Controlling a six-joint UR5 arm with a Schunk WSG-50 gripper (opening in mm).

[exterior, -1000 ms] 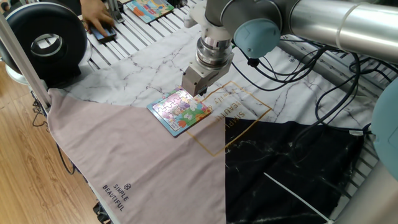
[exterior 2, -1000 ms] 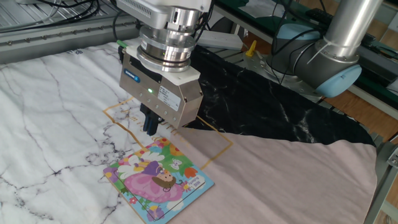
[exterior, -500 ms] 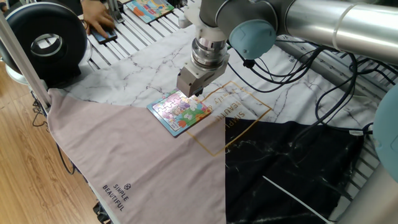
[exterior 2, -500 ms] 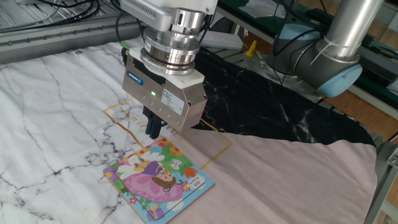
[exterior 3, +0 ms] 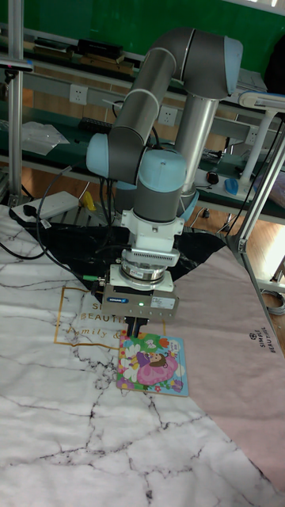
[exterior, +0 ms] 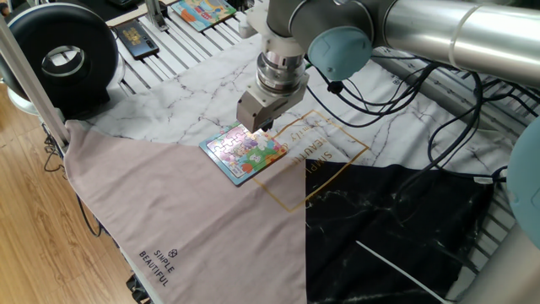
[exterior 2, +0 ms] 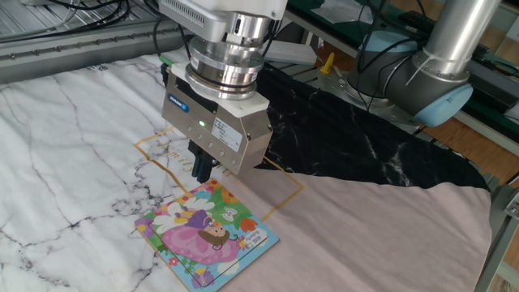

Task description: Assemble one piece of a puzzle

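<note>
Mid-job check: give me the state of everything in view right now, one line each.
end effector: just above the puzzle's edge, fingers close together; grip unclear.
puzzle: flat on the cloth, picture up.
piece: not visible, cannot tell if held or placed.
second puzzle board: flat at the table's far end.

My end effector (exterior: 263, 128) has slid toward the puzzle's (exterior: 245, 152) far edge; the hand by the dark tablet (exterior: 135, 38) is gone.

The puzzle (exterior 2: 207, 235), a blue-rimmed square board with a pink-and-green cartoon picture, lies flat on the marbled cloth; the piece isn't visible.
</note>
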